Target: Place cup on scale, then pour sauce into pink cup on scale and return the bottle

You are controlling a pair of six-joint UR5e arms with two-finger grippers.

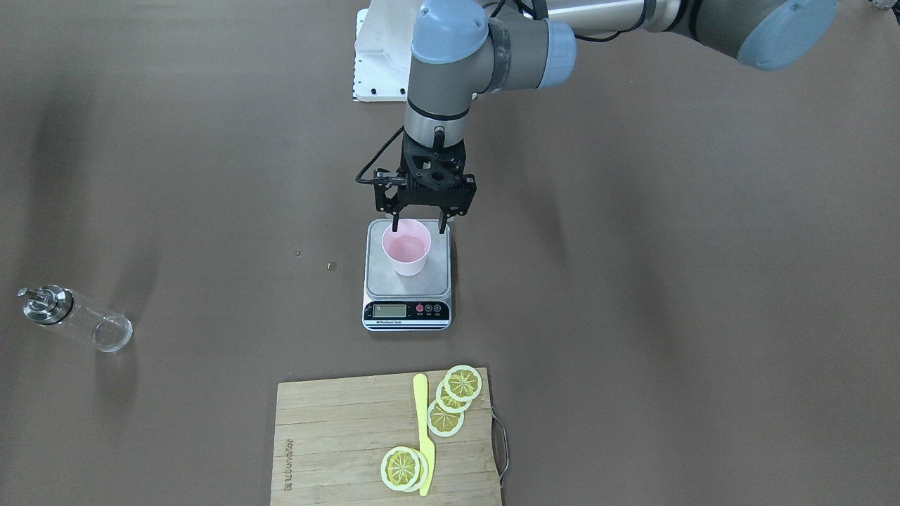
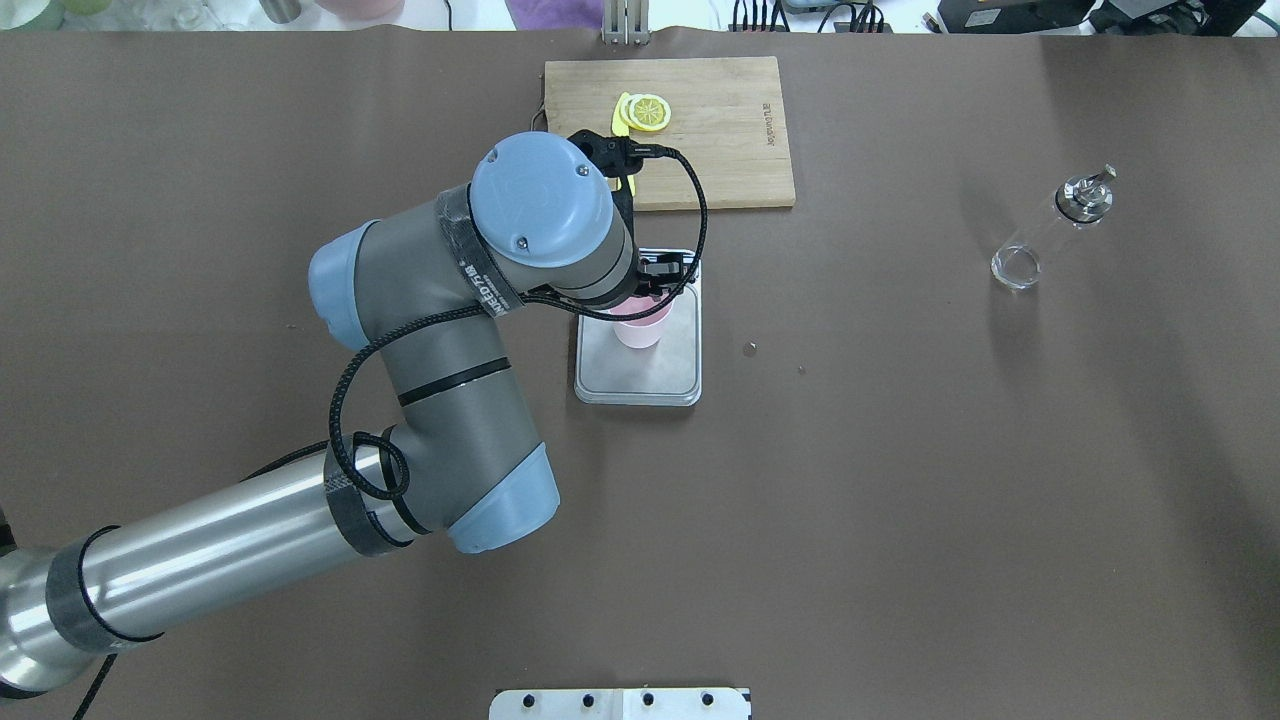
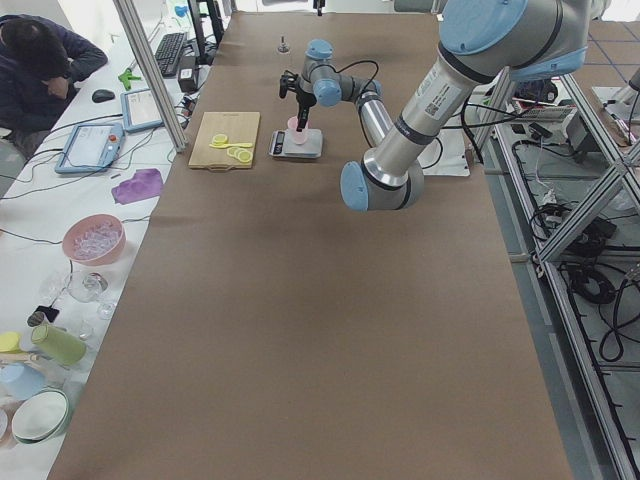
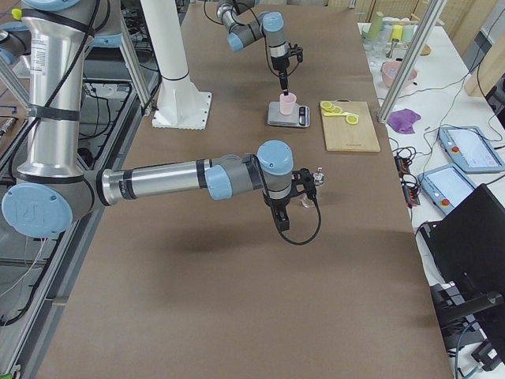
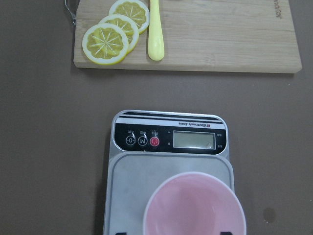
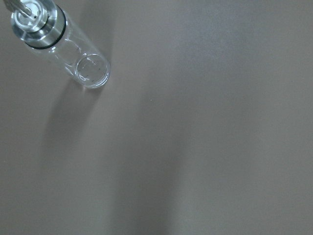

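Note:
The pale pink cup (image 1: 406, 251) stands upright on the steel platform of the scale (image 1: 407, 313), near its middle. It also shows in the overhead view (image 2: 641, 327) and the left wrist view (image 5: 194, 208). My left gripper (image 1: 419, 225) is open. Its fingers point down above the cup, off to one side, without touching it. The clear glass bottle (image 1: 74, 318) with a metal cap stands on the table far to my right (image 2: 1050, 228). The right wrist view shows the bottle (image 6: 62, 46) from above. My right gripper (image 4: 282, 219) hovers near it. I cannot tell whether it is open or shut.
A wooden cutting board (image 1: 337, 450) with lemon slices (image 1: 453, 397) and a yellow knife (image 1: 422, 429) lies beyond the scale. Two small specks (image 1: 331, 266) lie on the brown mat. A white base plate (image 1: 373, 63) is at the robot's edge.

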